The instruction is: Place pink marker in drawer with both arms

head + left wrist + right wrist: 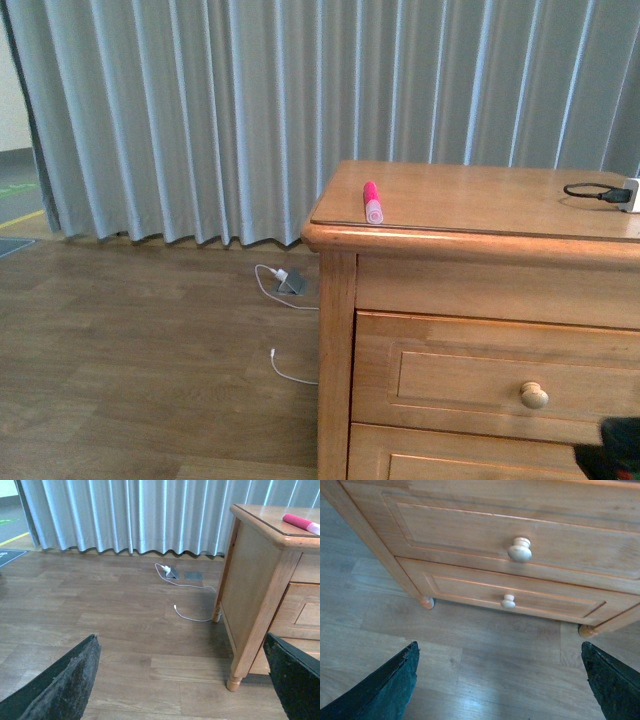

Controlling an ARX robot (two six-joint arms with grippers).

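Pale grey pleated curtains (200,120) hang behind brown plank floor (130,350) and a wooden dresser (337,350).

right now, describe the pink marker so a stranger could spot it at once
Find the wooden dresser before the grey curtain. On its top, near the front left corner, lies the pink marker. It is short and bright magenta, unlike the black cable at the far right.

One pink marker (372,203); two drawers (470,530); two knobs (520,549); perhaps two floor cables (282,274).

Setting: domestic-style room, likely a bedroom. Evidence: honey wooden dresser (480,290) at right, floor-length grey curtains (200,110) behind, wood-plank floor (130,350), floor socket (292,284).
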